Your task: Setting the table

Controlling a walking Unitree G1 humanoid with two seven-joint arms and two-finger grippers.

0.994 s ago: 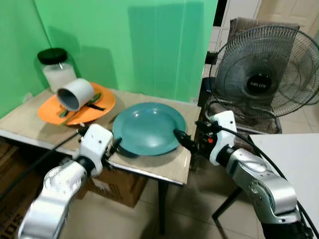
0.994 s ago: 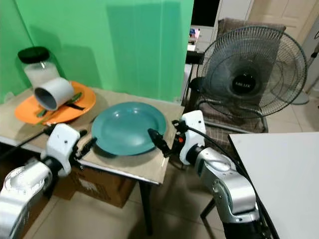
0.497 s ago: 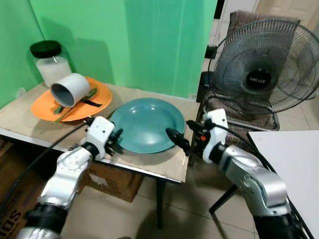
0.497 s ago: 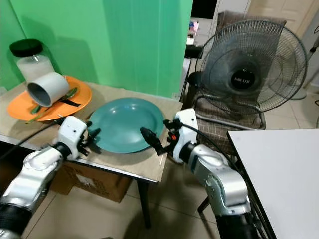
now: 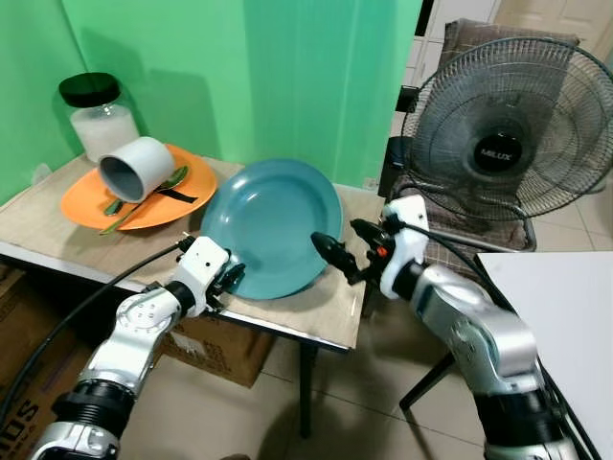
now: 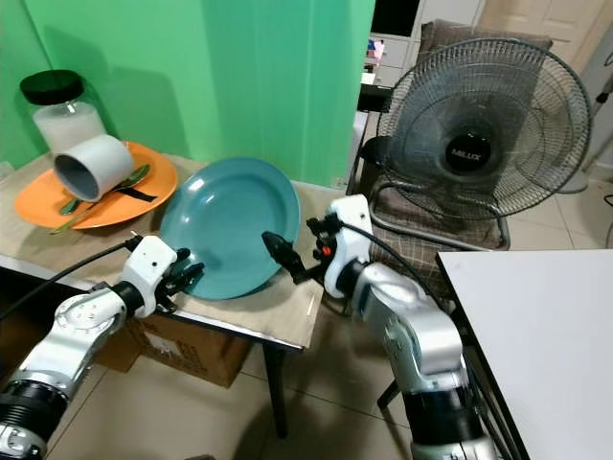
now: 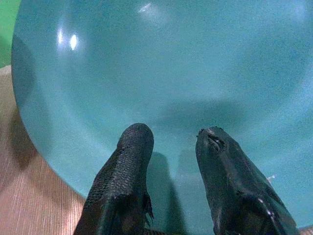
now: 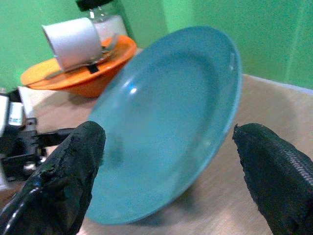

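Since the earlier frame the teal plate (image 5: 270, 228) has been lifted at its far side: before it lay flat on the table, now it stands tilted, with the near rim low by the table edge and the far rim raised toward the green wall.

Near the lower left of the frame, the left gripper (image 5: 230, 278) is at the near rim of the plate. In the left wrist view its two black fingers (image 7: 124, 181) are a little apart with the teal surface just behind them; I cannot tell if they pinch the rim. In the centre, the right gripper (image 5: 337, 252) is at the plate's right edge. In the right wrist view its fingers (image 8: 66, 171) are spread wide, one on each side of the plate, not clearly touching it.

The wooden table (image 5: 326, 321) carries the plate. Farther, in the upper left, an orange plate (image 5: 144, 192) holds a white cup (image 5: 134, 170) lying on its side and some cutlery (image 5: 158, 189). Behind it stands a jar with a black lid (image 5: 96, 115). In the upper right a standing fan (image 5: 508, 134) is in front of a chair.
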